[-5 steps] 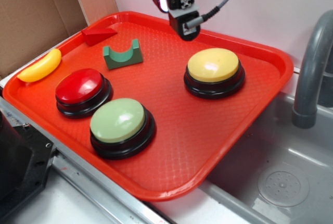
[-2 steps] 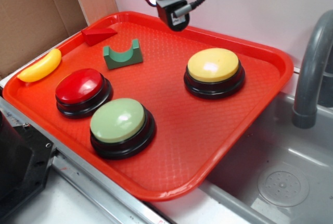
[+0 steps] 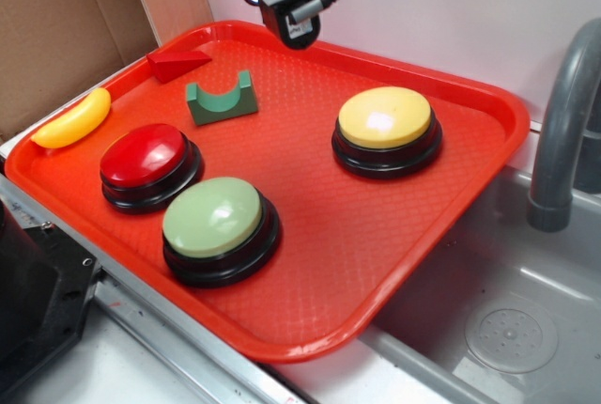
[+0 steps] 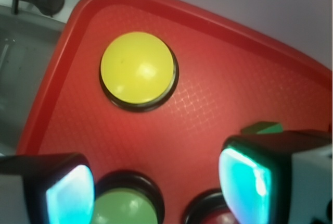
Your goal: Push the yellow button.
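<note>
Red tray [image 3: 310,263] beside grey sink [image 3: 512,329]. Yellow button [image 3: 385,117] at tray's 2 o'clock. Gripper [image 3: 293,30] above far rim, fingers parted, empty.

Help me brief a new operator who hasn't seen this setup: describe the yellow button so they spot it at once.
Find the red tray beside the sink. Three domed buttons sit on it; the yellow button stands alone on the side nearest the faucet. The red button and green button sit together at the other side, and the yellow banana is small and curved.
</note>
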Tool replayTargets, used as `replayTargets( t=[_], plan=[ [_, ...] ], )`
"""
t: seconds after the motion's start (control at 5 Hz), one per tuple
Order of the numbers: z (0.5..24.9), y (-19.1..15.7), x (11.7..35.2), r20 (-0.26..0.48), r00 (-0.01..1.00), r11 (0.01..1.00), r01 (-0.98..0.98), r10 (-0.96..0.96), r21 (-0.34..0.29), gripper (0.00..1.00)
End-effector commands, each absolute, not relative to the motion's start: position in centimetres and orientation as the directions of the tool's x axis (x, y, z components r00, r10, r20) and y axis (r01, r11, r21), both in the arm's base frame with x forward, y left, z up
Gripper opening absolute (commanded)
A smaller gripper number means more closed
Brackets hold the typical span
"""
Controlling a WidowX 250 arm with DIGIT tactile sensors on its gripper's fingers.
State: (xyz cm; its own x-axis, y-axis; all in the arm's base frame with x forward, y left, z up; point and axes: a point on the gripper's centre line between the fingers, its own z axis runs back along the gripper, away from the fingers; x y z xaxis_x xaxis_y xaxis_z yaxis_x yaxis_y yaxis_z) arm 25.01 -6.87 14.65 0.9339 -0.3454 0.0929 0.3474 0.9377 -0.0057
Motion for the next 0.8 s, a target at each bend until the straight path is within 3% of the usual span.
replayTargets(
  t=[0.0, 0.6],
  plan=[
    [16.5, -7.2, 24.2, 0.149, 0.929, 0.939, 0.345, -0.34, -0.008, 1.0],
    [17.9, -7.1, 23.3, 0.159, 0.925, 0.937, 0.35, -0.344, -0.008, 1.0]
  ],
)
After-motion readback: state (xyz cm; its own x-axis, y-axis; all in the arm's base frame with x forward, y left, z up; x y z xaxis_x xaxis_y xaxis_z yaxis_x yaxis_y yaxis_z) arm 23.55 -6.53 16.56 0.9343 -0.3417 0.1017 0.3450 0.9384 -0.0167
